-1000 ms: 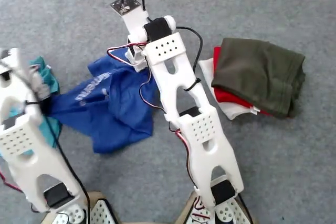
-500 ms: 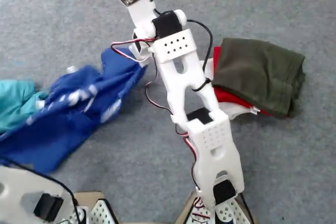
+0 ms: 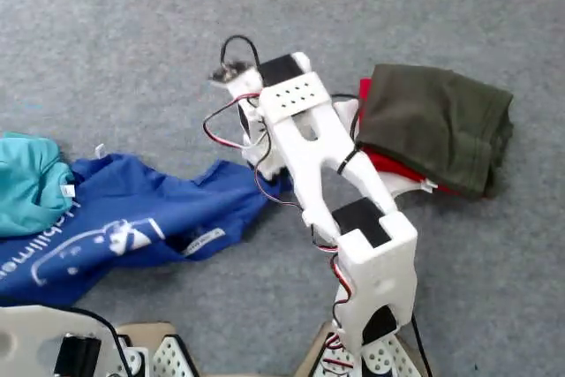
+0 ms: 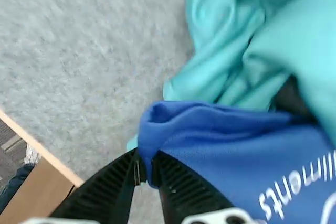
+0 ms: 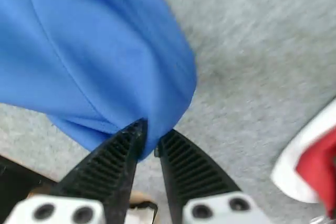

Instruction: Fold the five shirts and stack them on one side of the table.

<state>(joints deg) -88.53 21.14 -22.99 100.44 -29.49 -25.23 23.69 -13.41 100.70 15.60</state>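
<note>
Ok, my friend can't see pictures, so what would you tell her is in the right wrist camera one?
Two black ribbed fingers pinch a fold of the blue shirt just above the grey table. Farther off, a bit of white cloth curls around some red cloth.

1. blue shirt (image 3: 177, 209): white lettering (image 3: 53, 258) and a white logo (image 3: 124, 236) run across it, partly creased.
2. small white tag (image 3: 207, 237) on it, too small to read.

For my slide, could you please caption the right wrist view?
Right gripper pinching a fold of the blue shirt over the grey table.
</note>
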